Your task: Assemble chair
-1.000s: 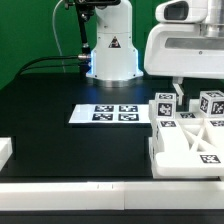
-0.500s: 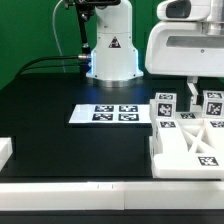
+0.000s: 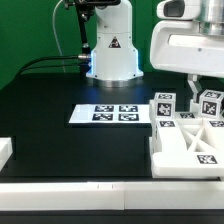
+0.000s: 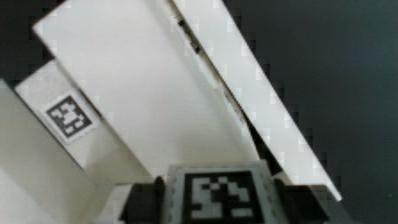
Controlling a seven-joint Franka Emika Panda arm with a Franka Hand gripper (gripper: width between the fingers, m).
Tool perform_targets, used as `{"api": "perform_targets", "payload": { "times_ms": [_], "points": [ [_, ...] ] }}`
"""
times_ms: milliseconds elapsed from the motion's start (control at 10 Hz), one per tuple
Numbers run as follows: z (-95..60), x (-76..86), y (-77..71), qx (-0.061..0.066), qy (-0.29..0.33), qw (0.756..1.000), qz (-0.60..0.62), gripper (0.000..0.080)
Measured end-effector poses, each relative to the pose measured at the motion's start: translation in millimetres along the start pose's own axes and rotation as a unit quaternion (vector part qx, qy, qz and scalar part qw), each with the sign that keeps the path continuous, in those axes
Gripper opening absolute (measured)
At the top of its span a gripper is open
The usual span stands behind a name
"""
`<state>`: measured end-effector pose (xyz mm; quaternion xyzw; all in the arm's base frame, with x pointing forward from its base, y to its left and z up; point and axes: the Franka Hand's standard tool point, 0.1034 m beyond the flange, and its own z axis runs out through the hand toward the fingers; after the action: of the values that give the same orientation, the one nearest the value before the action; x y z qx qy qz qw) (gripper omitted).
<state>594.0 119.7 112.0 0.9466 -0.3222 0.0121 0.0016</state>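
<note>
A plain white untagged block (image 3: 5, 151) sits at the front edge of the black tabletop (image 3: 60, 140), at the exterior view's left. Across the same front edge, toward the front corner on the exterior view's right, the small white plastic chair parts (image 3: 188, 140) lie bunched together: a flat X-braced panel bearing black-and-white square tags nearest the camera, chunky tagged blocks standing just behind it. Mid-table, beside the parts on the exterior view's left, lies the thin flat white marker board (image 3: 109, 115) with its printed tags. Above the rear blocks hangs the white Franka arm's two-finger gripper (image 3: 193, 88), its large white housing filling the upper corner of the frame; one light grey finger reaches down among the blocks. The jaws appear partly closed, though whether they have hold of a part cannot be told from here. The wrist view, close and blurred, shows tilted white panels and a tagged block (image 4: 221, 196) against the dark surface. At the far edge stands the arm's white base (image 3: 111, 50), glowing blue.
</note>
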Motion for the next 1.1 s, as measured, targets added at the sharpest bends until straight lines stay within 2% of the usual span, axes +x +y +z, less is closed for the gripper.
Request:
{"api": "perform_targets", "payload": {
  "times_ms": [100, 300, 400, 500, 600, 700, 800, 900, 1000, 1100],
  "points": [
    [-0.4, -1.1, -0.7, -0.001, -0.001, 0.998, 0.061, 0.0281],
    [1.3, -5.7, -2.1, -0.001, 0.0, 0.975, 0.221, 0.0281],
    [1.4, -5.8, -3.3, 0.002, 0.0, 0.963, 0.271, 0.0281],
    [0.8, -4.7, -6.5, 0.013, -0.001, 0.938, 0.345, 0.0281],
    [0.8, -4.0, -7.3, 0.018, -0.001, 0.92, 0.391, 0.0281],
    [1.0, -3.5, -7.0, 0.019, 0.0, 0.916, 0.401, 0.0281],
    [0.9, -3.6, -7.2, 0.02, -0.003, 0.901, 0.432, 0.0281],
    [1.1, -3.7, -7.2, 0.02, -0.003, 0.902, 0.432, 0.0281],
    [1.1, -3.7, -7.2, 0.02, -0.002, 0.907, 0.42, 0.04],
    [1.5, -4.5, -7.3, 0.019, -0.002, 0.915, 0.404, 0.0552]
  ]
}}
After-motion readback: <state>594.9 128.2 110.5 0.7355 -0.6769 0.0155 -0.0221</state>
